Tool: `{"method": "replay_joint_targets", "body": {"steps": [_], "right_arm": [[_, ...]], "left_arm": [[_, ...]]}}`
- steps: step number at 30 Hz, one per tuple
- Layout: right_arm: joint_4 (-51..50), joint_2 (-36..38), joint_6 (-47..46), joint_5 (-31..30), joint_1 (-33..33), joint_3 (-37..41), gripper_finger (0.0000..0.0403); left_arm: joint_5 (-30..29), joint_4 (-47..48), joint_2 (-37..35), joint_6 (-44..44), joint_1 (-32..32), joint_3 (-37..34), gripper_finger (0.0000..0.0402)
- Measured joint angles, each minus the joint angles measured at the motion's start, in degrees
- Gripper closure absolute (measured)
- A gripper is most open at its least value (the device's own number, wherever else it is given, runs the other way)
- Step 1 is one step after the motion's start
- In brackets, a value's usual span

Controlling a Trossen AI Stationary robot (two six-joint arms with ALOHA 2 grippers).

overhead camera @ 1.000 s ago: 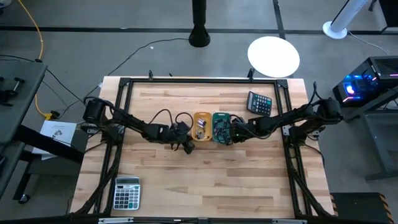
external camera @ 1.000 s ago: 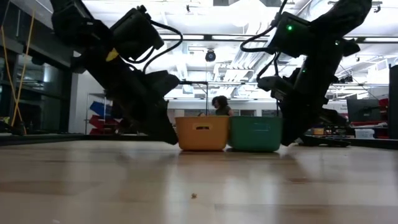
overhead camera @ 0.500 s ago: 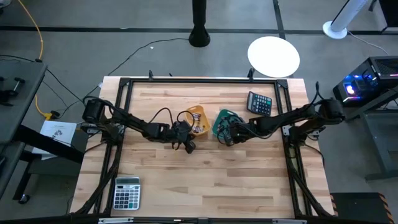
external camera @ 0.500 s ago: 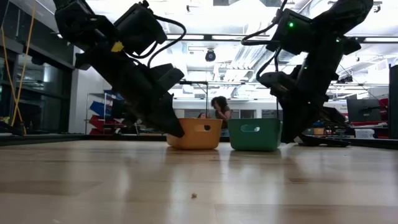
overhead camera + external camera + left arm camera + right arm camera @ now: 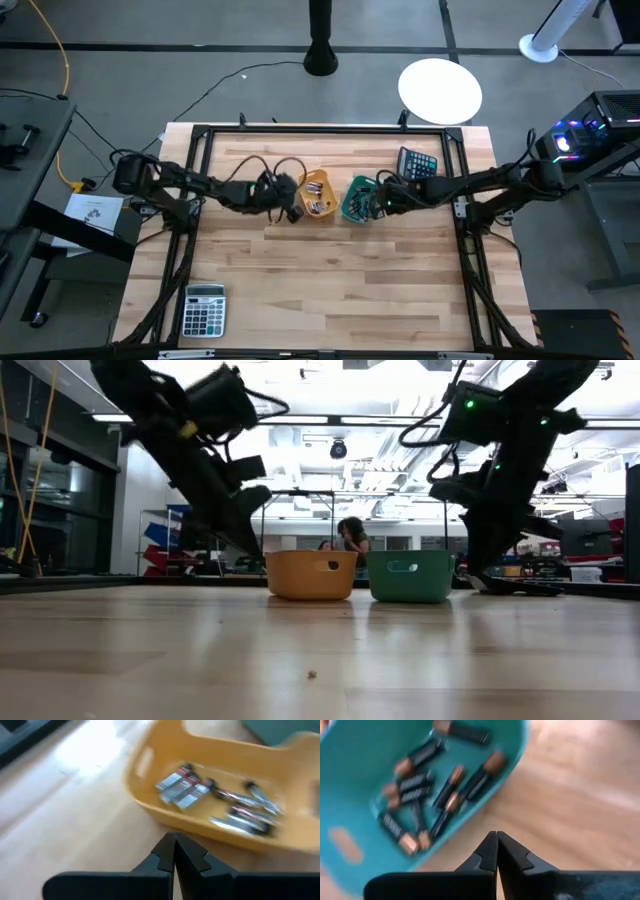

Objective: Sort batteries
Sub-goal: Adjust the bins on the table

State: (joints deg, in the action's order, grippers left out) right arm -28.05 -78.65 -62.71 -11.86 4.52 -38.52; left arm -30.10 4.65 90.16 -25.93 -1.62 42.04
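Observation:
The batteries lie in two small trays at mid-table. Silvery ones point(image 5: 186, 787) are in the yellow tray point(image 5: 317, 195); dark, copper-ended ones point(image 5: 422, 795) are in the teal tray point(image 5: 357, 200). A narrow gap separates the trays, and both rest flat on the wood. My left gripper point(image 5: 174, 851) is shut, hovering just left of the yellow tray point(image 5: 310, 574) and above the table. My right gripper point(image 5: 496, 851) is shut, just right of the teal tray point(image 5: 408, 576). Neither touches a tray.
A black calculator point(image 5: 418, 165) lies toward the far right corner and a grey calculator point(image 5: 204, 308) near the near left corner. Bare wood stretches in front of the trays. A person point(image 5: 352, 532) shows in the room behind the table.
The two trays stood side by side touching. They were then turned and pushed apart, so a gap now shows between them. Since then my left gripper has drawn back left and up, and my right gripper right and up, both clear of the trays.

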Motion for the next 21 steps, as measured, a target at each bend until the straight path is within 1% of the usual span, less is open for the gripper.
{"method": "replay_joint_targets", "body": {"steps": [3,6,8,17,21], "right_arm": [[2.5,-0.45,2.24,-0.08,3.37,0.0,0.0403],[5.0,-0.45,4.07,0.3,5.77,0.0,0.0403],[6.19,-0.45,4.77,0.6,6.94,0.0,0.0403],[11.49,-0.46,6.09,0.97,9.95,-0.02,0.0403],[12.67,-0.46,7.76,1.01,10.6,-0.04,0.0403]], "left_arm": [[2.5,-2.44,1.6,2.92,-4.39,0.0,0.0402],[8.3,-5.21,3.87,3.06,-7.67,-0.04,0.0402],[11.21,-7.18,5.22,3.06,-8.73,-0.04,0.0402],[14.58,-18.87,10.36,2.04,-8.15,-0.07,0.0402],[15.13,-21.41,11.53,2.07,-7.18,0.0,0.0401]]}}
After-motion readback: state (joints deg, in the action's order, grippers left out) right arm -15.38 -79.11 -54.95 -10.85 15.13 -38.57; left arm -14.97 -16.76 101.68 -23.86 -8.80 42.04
